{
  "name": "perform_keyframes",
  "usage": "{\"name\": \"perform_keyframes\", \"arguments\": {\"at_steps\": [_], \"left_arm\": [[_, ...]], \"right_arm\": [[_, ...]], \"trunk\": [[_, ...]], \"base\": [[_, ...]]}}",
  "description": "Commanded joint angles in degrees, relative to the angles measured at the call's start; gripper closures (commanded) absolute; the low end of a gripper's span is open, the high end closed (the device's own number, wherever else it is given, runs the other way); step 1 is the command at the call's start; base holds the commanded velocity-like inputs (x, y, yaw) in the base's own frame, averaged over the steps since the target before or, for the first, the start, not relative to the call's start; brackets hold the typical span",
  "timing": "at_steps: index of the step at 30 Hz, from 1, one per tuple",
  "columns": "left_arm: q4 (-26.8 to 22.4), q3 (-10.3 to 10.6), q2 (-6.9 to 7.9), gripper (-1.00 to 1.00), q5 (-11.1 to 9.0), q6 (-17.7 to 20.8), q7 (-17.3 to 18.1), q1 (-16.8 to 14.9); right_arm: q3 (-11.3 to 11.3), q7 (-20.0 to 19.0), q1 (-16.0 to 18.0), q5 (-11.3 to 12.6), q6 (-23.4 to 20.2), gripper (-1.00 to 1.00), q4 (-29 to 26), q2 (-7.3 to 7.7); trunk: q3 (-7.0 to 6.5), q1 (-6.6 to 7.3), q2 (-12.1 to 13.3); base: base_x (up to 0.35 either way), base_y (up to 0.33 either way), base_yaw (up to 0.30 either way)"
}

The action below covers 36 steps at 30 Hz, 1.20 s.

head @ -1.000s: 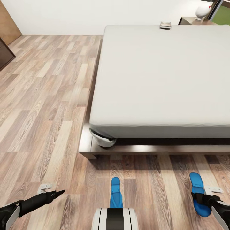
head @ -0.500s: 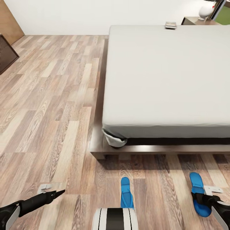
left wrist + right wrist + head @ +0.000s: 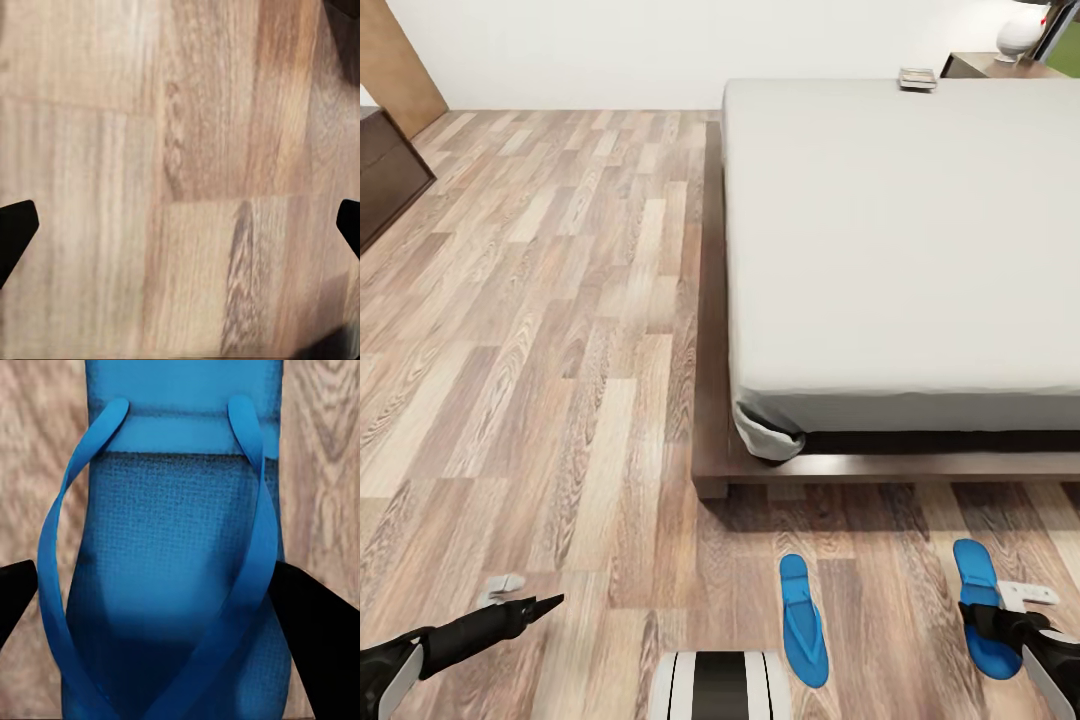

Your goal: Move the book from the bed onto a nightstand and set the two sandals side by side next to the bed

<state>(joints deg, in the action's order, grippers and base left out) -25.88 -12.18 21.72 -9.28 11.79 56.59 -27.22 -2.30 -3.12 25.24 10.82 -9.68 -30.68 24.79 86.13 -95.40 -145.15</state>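
The bed (image 3: 900, 240) took up the right half of the head view, its dark frame ending just short of the floor (image 3: 540, 300) where one sandal lay. One nightstand (image 3: 1000, 66) showed past the bed's far corner, and the single book (image 3: 917, 78) sat on the mattress at that far edge — well away from either arm. There were two sandals: the free sandal (image 3: 802, 620) lay on the planks near the foot of the bed, long axis running toward the bed and tilted a little, between the two arms but closer to the right one. The second sandal (image 3: 176, 555) was held lengthwise in the right pincer (image 3: 1000, 625), whose fingers sat on either flank of the sole. The left pincer (image 3: 180, 225) hung spread apart over bare planks, holding nothing — so the coming move looked like the right arm's, carrying its sandal toward the free one.
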Motion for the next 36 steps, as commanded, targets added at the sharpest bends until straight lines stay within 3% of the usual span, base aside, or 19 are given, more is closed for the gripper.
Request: {"name": "perform_keyframes", "arguments": {"at_steps": [1,36], "left_arm": [[0.0,-0.1,-0.01,-1.0,-0.3,0.6,0.2,0.0],[0.0,0.0,-0.01,-1.0,-0.4,0.6,0.2,0.0]], "right_arm": [[-0.3,-0.3,0.0,0.3,-0.4,1.0,-0.1,0.0],[-0.2,-0.1,0.0,0.2,-0.4,1.0,-0.1,-0.07]], "trunk": [[0.03,0.01,0.0],[0.03,0.01,0.0]], "base": [[0.0,0.281,0.0],[0.0,0.276,0.0]]}}
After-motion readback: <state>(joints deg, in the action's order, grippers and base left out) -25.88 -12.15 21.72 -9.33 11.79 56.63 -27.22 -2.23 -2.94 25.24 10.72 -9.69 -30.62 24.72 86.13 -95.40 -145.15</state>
